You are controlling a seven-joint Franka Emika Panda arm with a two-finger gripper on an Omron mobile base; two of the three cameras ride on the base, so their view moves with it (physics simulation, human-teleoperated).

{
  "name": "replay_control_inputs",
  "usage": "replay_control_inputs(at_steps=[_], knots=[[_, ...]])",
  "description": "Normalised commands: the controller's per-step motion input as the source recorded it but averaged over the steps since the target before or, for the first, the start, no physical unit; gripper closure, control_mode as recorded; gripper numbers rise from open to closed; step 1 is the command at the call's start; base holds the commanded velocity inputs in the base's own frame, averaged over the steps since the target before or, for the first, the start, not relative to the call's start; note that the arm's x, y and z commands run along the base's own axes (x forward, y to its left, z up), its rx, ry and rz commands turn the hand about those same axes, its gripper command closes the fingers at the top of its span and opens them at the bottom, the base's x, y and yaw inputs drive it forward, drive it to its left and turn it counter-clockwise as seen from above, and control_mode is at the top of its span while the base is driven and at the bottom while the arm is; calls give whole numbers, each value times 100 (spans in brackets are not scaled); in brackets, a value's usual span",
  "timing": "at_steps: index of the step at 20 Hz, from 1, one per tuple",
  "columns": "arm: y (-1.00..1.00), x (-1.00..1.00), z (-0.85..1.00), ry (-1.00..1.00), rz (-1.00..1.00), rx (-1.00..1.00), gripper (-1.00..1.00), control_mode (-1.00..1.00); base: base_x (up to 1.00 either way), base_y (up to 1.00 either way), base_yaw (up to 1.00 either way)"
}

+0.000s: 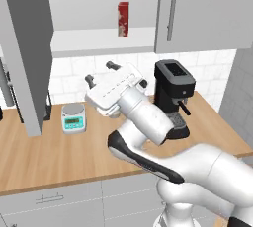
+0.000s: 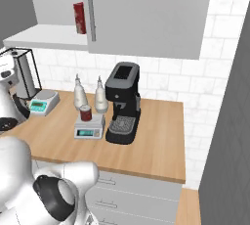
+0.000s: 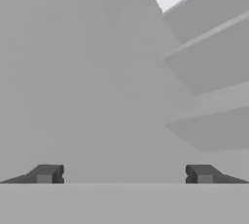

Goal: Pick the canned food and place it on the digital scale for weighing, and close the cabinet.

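Two dark fingertips of the tool (image 3: 124,174) stand wide apart at the bottom of the hand view, holding nothing, facing a plain grey panel. In the right base view the can (image 2: 85,113) sits on the scale (image 2: 89,128) at centre left on the desk (image 2: 156,146), just left of the coffee machine (image 2: 122,104). The cabinet (image 1: 29,53) door at the left of the left base view stands open, with a red carton (image 1: 123,18) on its shelf.
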Motion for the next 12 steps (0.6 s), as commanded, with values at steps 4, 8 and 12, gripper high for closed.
replay_control_inputs(at_steps=[4, 8, 12], knots=[[41, -27, -95, -40, 0, 22, -100, -100, 0, 0, 0], [86, -23, -59, -16, 0, 27, -100, -100, 0, 0, 0], [77, -14, -72, -15, 0, 32, -100, -100, 0, 0, 0]])
